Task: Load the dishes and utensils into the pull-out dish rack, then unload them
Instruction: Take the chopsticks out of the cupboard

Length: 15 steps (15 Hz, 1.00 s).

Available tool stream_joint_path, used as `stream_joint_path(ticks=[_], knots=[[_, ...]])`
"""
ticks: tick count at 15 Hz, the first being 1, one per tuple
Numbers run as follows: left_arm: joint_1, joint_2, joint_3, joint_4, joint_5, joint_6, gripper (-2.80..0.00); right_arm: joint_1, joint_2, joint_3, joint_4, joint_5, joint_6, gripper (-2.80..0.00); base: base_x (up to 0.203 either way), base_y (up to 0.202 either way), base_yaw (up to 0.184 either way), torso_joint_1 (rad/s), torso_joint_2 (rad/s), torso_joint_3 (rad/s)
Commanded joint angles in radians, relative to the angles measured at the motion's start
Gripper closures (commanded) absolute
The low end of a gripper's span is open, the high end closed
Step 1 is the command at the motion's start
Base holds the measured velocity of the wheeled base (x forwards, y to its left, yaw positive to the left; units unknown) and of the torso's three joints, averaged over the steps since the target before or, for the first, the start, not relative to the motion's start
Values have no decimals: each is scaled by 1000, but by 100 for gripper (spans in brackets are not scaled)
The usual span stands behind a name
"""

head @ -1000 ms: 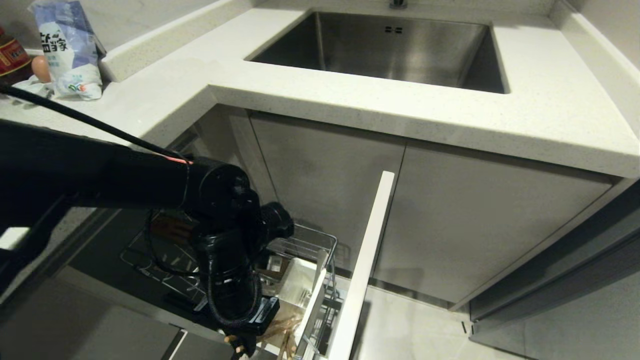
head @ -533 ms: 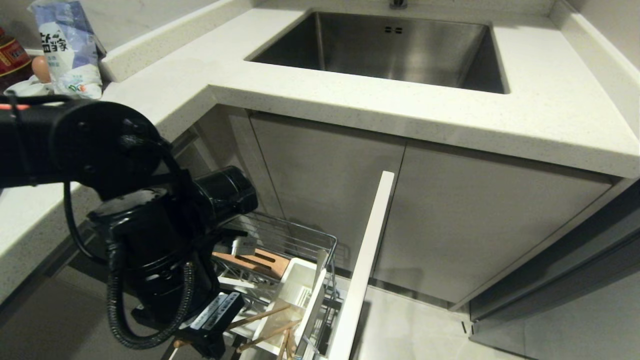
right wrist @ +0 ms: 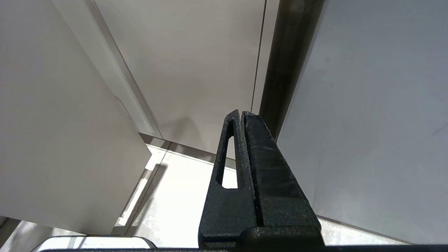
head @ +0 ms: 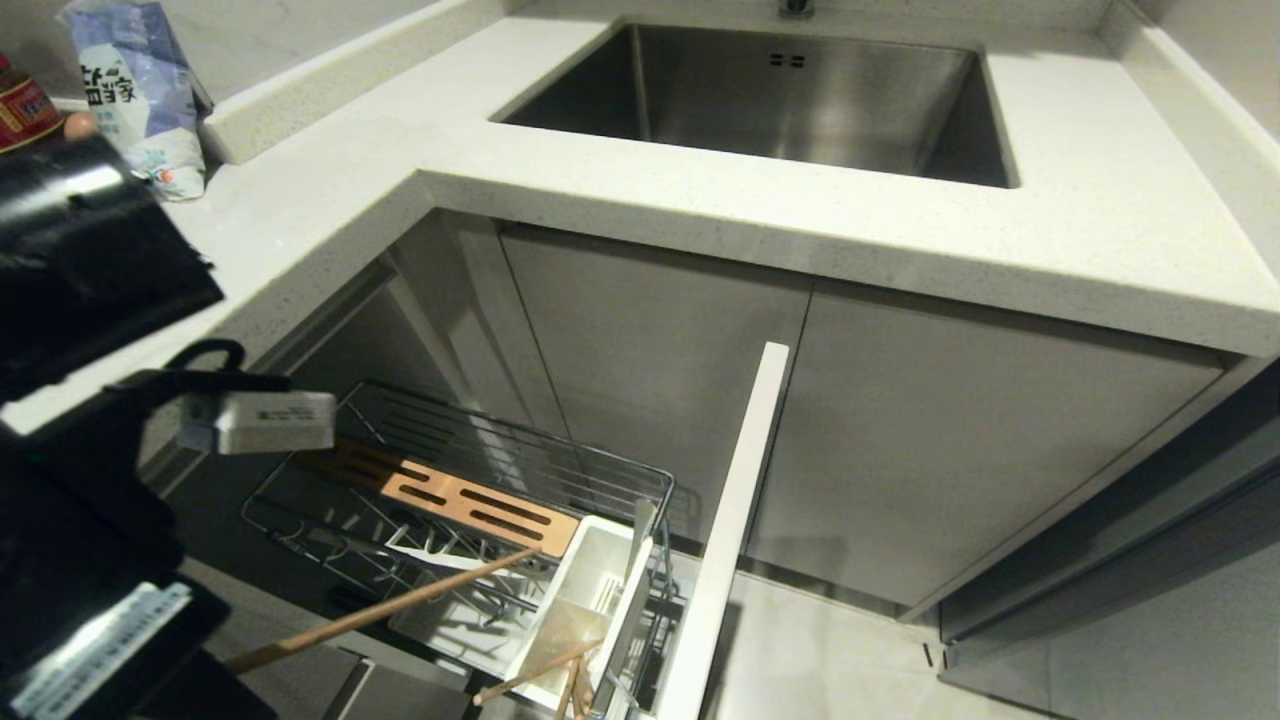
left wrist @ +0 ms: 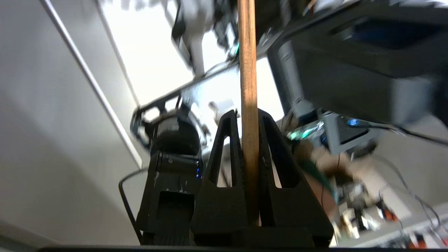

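Note:
The pull-out dish rack (head: 600,470) stands drawn out below the counter, with its slotted wooden strip (head: 450,495), white caddy (head: 590,575) and white panel front (head: 735,520). My left gripper (left wrist: 249,117) is shut on one light-wood chopstick (head: 380,610). That chopstick slants over the rack, its far tip close to the caddy's rim. More chopsticks (head: 530,675) lean in the caddy. The left arm (head: 70,480) fills the head view's left edge. My right gripper (right wrist: 242,112) hangs shut and empty, facing cabinet fronts. The dishes are out of view.
A steel sink (head: 780,90) is set in the pale counter (head: 700,220) above the rack. A blue-white bag (head: 135,90) and a dark bottle (head: 25,105) stand at the counter's back left. Grey cabinet doors (head: 900,450) and pale floor (head: 830,660) lie to the rack's right.
My left arm has drawn back from over the caddy toward the left and up, taking one chopstick out with it. The rack's inside now shows. The right arm has not moved.

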State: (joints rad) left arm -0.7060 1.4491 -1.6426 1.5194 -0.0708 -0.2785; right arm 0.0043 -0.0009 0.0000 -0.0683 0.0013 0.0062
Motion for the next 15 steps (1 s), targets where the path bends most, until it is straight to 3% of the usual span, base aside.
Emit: stream_joint_path(ticks=[1,5,7,9,12,15], knots=[[-11,-134,-97,9,7,-2,0,0,-1,23,-1,0,0,0,0,0,0,0,0,0],[23,-310,-278,5,57,0,0,0,-1,23,-1,0,0,0,0,0,0,0,0,0],[152,-366,-288,-97,76,1,0,0,-1,23,-1,0,0,0,0,0,0,0,0,0],[339,-404,-291,-201,84,4,0,0,-1,23,-1,0,0,0,0,0,0,0,0,0],[723,-457,-272,-304,97,2,0,0,-1,23,-1,0,0,0,0,0,0,0,0,0],[1054,-516,-142,-361,225,-18,0,0,-1,23,-1,0,0,0,0,0,0,0,0,0]])
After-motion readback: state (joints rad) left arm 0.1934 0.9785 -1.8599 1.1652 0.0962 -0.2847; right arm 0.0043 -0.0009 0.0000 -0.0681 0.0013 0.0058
